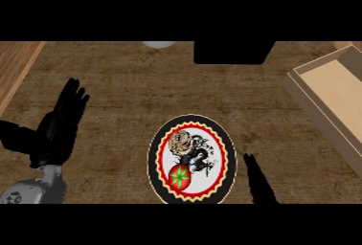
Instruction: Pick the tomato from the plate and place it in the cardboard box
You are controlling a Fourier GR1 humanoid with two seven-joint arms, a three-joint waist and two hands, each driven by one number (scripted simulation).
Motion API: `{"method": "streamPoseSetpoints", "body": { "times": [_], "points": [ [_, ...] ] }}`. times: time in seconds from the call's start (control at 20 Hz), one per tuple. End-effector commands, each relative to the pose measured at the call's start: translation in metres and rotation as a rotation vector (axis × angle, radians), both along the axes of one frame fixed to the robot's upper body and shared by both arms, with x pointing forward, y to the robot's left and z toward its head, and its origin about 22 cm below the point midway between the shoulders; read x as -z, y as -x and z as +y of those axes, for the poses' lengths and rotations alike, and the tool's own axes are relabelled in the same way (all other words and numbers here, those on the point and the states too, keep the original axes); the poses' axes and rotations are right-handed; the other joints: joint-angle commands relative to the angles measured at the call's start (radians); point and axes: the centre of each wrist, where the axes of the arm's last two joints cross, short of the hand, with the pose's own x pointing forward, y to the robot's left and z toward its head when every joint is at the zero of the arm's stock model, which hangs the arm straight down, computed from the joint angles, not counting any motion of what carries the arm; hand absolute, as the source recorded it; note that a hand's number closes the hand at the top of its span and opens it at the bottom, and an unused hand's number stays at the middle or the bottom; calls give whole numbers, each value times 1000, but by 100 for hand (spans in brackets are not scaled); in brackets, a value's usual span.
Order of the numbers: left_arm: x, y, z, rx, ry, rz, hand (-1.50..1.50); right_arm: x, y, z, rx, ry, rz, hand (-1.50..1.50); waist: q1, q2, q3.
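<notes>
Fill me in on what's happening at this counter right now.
Nothing is being held yet. The tomato sits on the near part of the patterned plate. The right hand comes in from the lower edge just right of the plate, apart from the tomato. The left hand rests open at the left. The cardboard box lies at the right edge.

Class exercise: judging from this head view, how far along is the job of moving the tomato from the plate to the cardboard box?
Nothing is done yet: the tomato lies on the plate. In hand: the right hand is beside the plate, not touching it. The left hand rests open. Left: grasping, carrying and placing into the cardboard box.
</notes>
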Motion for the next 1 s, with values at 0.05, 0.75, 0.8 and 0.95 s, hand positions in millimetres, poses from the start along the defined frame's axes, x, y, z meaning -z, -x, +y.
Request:
{"method": "streamPoseSetpoints", "body": {
  "times": [0.05,0.75,0.8,0.95],
  "points": [
    [6,9,5,-16,-7,4,0,7,-13,42,56,-49,112,-150,8,0,0],
    [16,0,-4,-1,10,0,0,22,-25,38,86,-49,111,-150,-5,2,0],
    [18,5,7,-2,3,-1,0,26,-26,41,85,-50,120,-150,2,2,0],
    [8,0,15,-16,-13,-4,0,35,-33,42,76,-49,156,-150,14,5,0]
  ]
}}
